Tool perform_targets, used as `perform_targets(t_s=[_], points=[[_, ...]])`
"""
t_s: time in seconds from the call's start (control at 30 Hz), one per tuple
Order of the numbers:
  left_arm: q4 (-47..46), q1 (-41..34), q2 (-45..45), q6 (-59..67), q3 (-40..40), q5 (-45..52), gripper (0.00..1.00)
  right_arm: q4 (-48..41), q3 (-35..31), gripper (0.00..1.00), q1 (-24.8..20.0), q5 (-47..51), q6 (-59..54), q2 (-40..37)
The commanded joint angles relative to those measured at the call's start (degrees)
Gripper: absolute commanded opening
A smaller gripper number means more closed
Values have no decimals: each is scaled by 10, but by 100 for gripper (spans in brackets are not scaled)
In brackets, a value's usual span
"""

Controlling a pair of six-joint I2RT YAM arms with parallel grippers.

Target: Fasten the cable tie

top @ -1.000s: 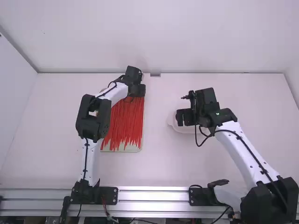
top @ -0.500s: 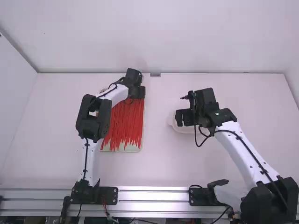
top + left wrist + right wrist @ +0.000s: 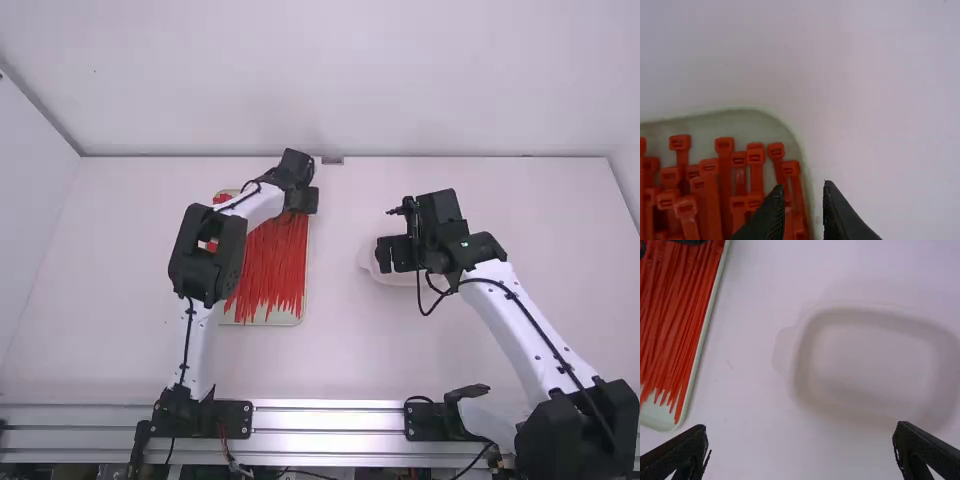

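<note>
The left gripper (image 3: 801, 185) hangs over the far corner of the tray (image 3: 740, 120). Its jaws stand a narrow gap apart above the square heads of the red cable ties (image 3: 725, 165), likely lined up to pinch 1 tie by its head end. The right gripper (image 3: 799, 426) hovers with jaws spread wide above the white dish (image 3: 875, 365) beside the tray, probably placed to take the tie's tail.

Orange-red cable ties (image 3: 732, 200); pale tray (image 3: 740, 125); white dish (image 3: 870, 360); white table (image 3: 450, 330).
</note>
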Motion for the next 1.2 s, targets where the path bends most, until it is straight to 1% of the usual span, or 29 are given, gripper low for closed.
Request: perform_targets(t_s=[0.0, 0.23, 0.43, 0.53, 0.67, 1.03, 1.1, 1.17], points=[[0, 3, 7, -7, -7, -23, 21, -3, 18, 98, 3, -1, -1, -11], [3, 3, 7, -7, -7, -35, 19, -2, 18, 98, 3, -1, -1, -11], [4, 4, 7, -7, -7, -33, 18, -2, 18, 98, -7, -2, 0, -11], [1, 4, 7, -7, -9, -34, 16, -2, 18, 98, -12, -3, 0, -11], [21, 4, 7, -9, -24, -33, 17, -2, 18, 98, -14, -3, 0, -11], [23, 4, 7, -11, -30, -34, 16, -2, 18, 98, -10, -3, 0, -11], [23, 4, 7, -11, -30, -34, 15, -2, 18, 98, -10, -3, 0, -11], [24, 4, 7, -12, -30, -34, 11, -2, 18, 98, -9, -3, 0, -11]])
